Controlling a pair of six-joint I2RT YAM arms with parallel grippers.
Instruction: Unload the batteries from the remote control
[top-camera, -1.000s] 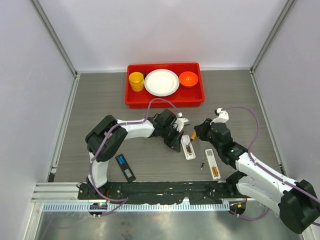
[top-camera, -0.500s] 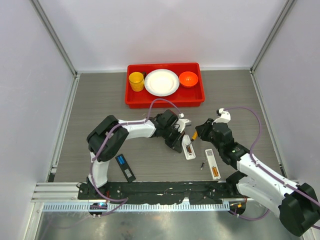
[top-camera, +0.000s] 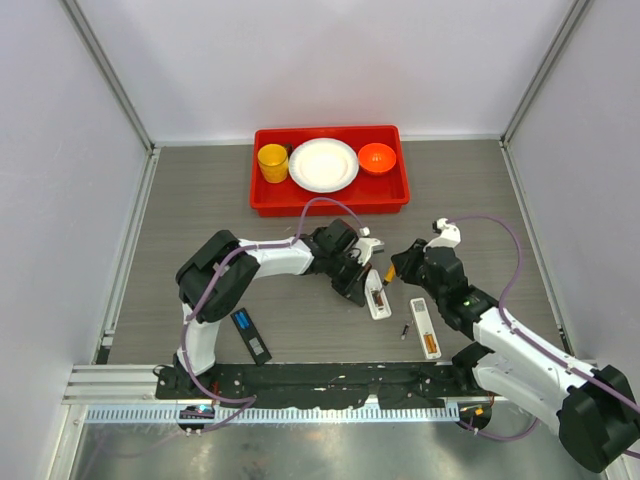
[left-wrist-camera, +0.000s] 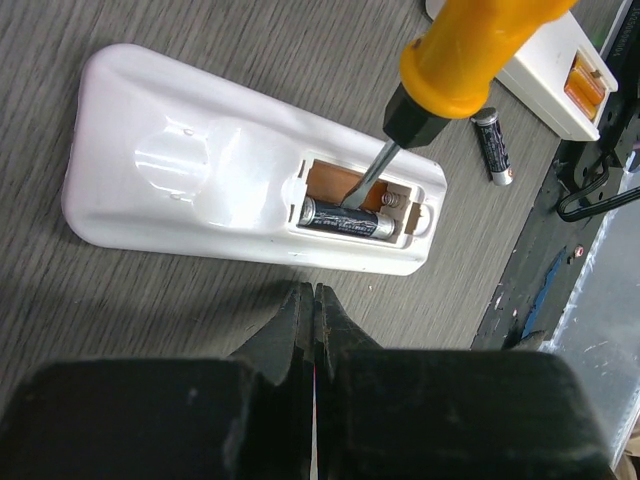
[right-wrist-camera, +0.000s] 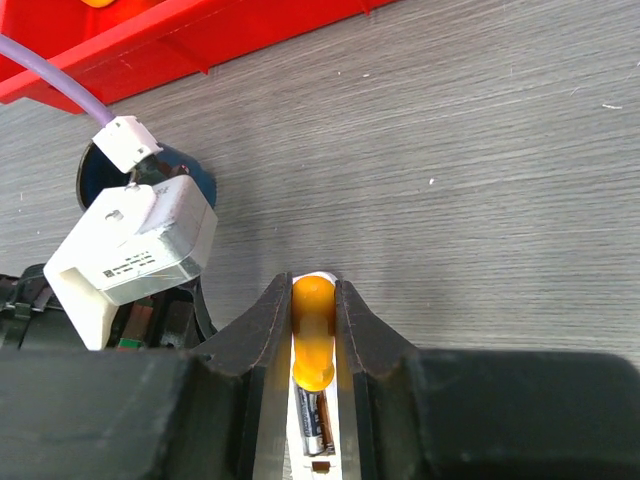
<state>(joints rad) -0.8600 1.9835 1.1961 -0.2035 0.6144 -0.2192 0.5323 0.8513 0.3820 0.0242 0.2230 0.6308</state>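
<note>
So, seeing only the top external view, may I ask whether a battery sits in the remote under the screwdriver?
Observer: Yes, one dark battery lies in the open compartment of the white remote; the slot beside it is empty.
Operator: Where is the screwdriver tip, please?
Observer: The screwdriver tip is inside the compartment, at that battery's edge.
Operator: Is the left gripper holding anything?
Observer: No, its fingers are shut on nothing, close to the remote.

right claw (right-wrist-camera: 313, 292): fingers closed on the orange handle of a screwdriver (right-wrist-camera: 312, 345) | under handle: dark battery (right-wrist-camera: 314, 428) lying in the open bay of a white remote (right-wrist-camera: 293, 430) | upper left: red tray (right-wrist-camera: 200, 40) | left: white box (right-wrist-camera: 130, 250), purple cable (right-wrist-camera: 40, 65) plugged in | grey wood-grain desk (right-wrist-camera: 480, 150)
</note>
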